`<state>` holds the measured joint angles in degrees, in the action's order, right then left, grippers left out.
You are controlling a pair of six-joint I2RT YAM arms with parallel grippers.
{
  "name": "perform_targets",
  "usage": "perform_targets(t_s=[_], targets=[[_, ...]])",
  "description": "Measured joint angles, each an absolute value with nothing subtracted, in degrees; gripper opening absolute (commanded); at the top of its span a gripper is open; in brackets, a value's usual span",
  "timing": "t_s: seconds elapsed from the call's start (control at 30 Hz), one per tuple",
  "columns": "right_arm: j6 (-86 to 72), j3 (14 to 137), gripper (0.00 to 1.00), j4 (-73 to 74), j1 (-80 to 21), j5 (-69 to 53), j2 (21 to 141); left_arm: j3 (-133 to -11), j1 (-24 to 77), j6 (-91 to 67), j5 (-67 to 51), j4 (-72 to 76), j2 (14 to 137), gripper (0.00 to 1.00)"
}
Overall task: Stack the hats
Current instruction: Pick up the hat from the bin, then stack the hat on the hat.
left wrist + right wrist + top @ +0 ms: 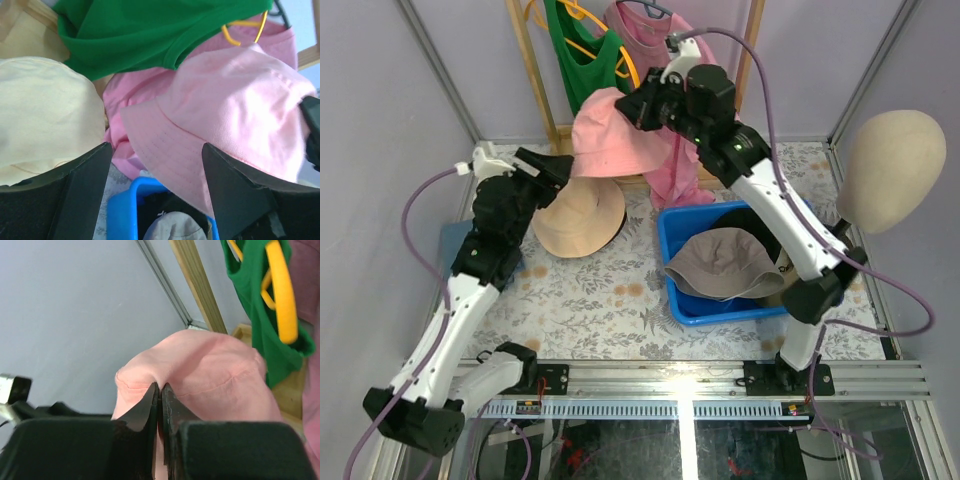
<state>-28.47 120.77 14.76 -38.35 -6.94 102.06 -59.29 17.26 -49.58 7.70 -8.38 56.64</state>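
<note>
One pink bucket hat (pixel 610 135) pinched aloft in clenched right gripper (pixel 160 395), apparently overhanging far-right brim of beige bucket hat (pixel 582 215) on surface (pixel 600 290); left gripper (pixel 156 147) released, nearer the beige one.

The right fingers (pixel 638 106) pinch the pink hat (pixel 605 140) beside the beige hat (pixel 582 215).

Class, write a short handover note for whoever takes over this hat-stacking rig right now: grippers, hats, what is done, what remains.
Right gripper: shut on the pink hat, pinching its fabric, lifted off the table.
Left gripper: open, empty, beside the beige hat, which lies on the table.
Blue bin: grey-taupe hat lies on a black hat.
Done: pink hat picked up.
Left: set the pink hat on another, probably the beige one, then bring all into one stack.
</note>
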Motion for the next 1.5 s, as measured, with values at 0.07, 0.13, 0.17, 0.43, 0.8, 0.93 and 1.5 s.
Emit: perform_targets(t_s=[0.07,0.13,0.17,0.43,0.8,0.93,1.5], targets=[[-28.2,125.8,0.00,14.5,-39.0,-6.7,106.2,-59.3,17.2,-50.7,10.2,-9.7,54.1,0.73],[-27.6,130.7,0.00,14.1,-39.6,-6.5,110.2,-59.2,17.1,-51.7,12.4,-10.5,51.9,0.74],[-27.4,132.6,0.00,13.5,-39.9,-6.5,111.9,-58.9,16.9,-52.1,13.6,-10.6,50.8,0.74],[-26.5,139.9,0.00,7.4,-41.6,-6.1,121.9,-56.7,14.8,-52.7,18.3,-10.9,47.5,0.78],[-28.2,142.3,0.00,2.9,-42.5,-7.7,131.7,-48.8,9.0,-52.7,18.4,-10.5,44.4,0.79],[-28.6,139.9,0.00,1.1,-43.7,-9.3,131.8,-47.8,7.6,-52.7,18.2,-10.2,44.9,0.79],[-26.2,113.3,0.00,-3.6,-47.3,-11.5,118.8,-43.7,4.3,-55.4,16.6,-7.5,46.6,0.80]])
